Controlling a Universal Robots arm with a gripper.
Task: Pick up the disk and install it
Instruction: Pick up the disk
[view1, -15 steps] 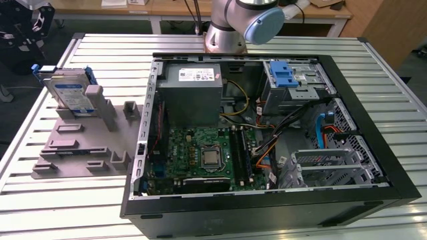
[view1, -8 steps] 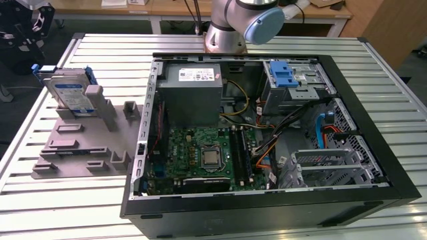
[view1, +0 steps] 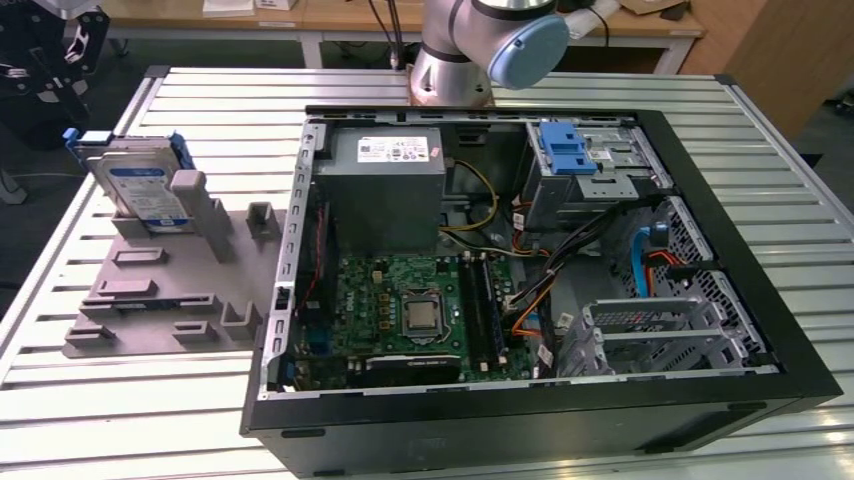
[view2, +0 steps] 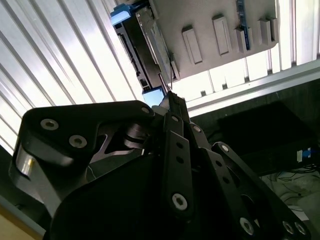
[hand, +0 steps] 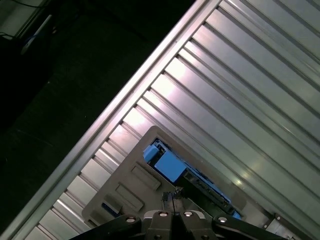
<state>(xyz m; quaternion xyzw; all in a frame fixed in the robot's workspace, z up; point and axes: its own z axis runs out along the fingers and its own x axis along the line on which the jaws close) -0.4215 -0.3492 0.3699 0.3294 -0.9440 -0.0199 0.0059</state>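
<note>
Exterior view: your disk stands on edge in the grey fixture at the exterior view's left. The fixture sits on the slatted table, just beside the open computer case. The arm rises at the table's far edge, behind the case.

Second wrist view: the gripper has its fingertips together with nothing between them. You see the disk edge-on beyond the tips, blue carrier at both ends, apart from the gripper. The fixture and table slats lie behind it.

First wrist view: the gripper again shows tips pressed together and empty. The disk sits just past them in the fixture, blue carrier end facing you, on the table near its edge. No contact that I can see.
</note>
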